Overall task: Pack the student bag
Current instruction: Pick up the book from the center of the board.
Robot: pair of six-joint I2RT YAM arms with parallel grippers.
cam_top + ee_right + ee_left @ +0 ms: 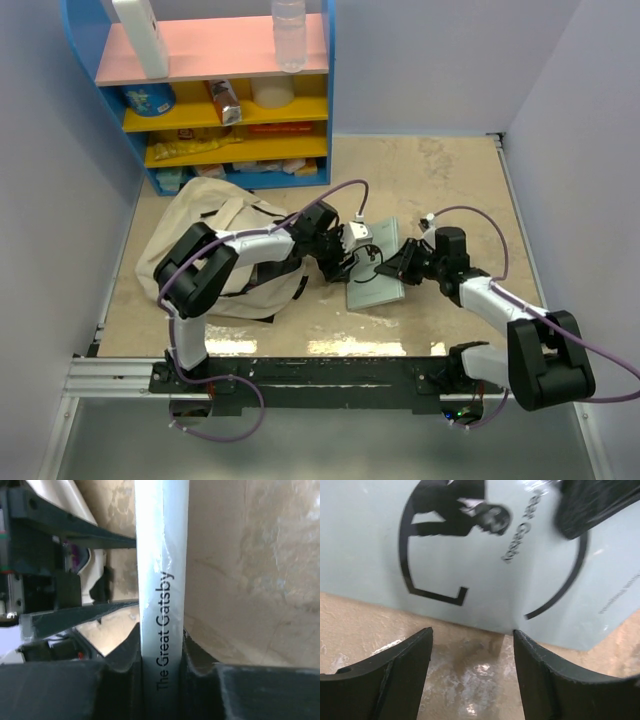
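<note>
The student bag point(215, 250), a slumped cream backpack with black straps, lies on the table at the left. Right of it a pale grey-green book point(375, 275) rests on the table. Its cover point(480, 555) fills the upper part of the left wrist view, and its spine point(162, 580) reads "The Great Gatsby". My right gripper point(398, 268) is at the book's right edge and is shut on the spine point(161, 635), both fingers pressed against it. My left gripper point(345, 262) is at the book's left side, open point(472, 631). Only bare table shows between its fingers, just short of the book's edge.
A blue shelf unit point(230, 100) with pink and yellow boards stands at the back left, holding snacks and a clear bottle point(288, 35). Grey walls close in both sides. An aluminium rail point(110, 375) runs along the near edge by the arm bases.
</note>
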